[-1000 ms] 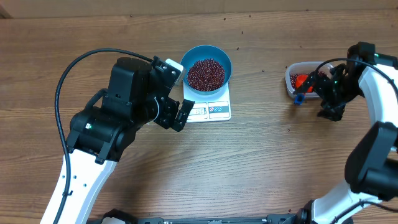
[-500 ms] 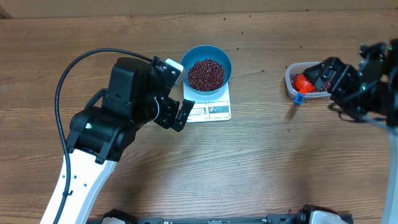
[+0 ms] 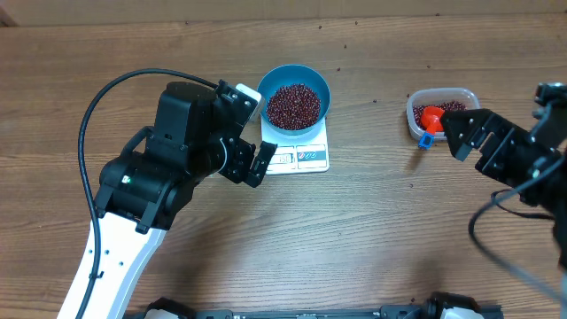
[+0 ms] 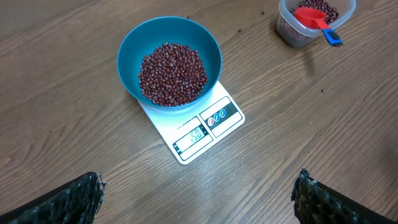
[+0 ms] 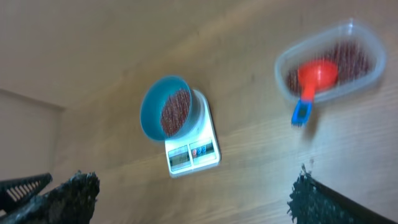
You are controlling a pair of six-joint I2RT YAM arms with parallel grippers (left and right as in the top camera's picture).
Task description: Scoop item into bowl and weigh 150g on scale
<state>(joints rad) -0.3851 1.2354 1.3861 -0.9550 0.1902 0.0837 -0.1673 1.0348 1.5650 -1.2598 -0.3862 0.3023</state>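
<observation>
Left gripper (image 4: 198, 198) gapes empty beside the scale (image 4: 208, 127); right gripper (image 3: 474, 143), released, hangs near the tub (image 3: 462, 93) holding a red scoop (image 3: 431, 116).

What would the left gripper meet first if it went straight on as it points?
Probably the scale, at its display edge, with the bowl just beyond; depth is unclear, so it may touch table first.

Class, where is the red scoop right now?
Overhead view: the red scoop lies in the clear tub on the table's right side, blue handle overhanging its near rim.
</observation>
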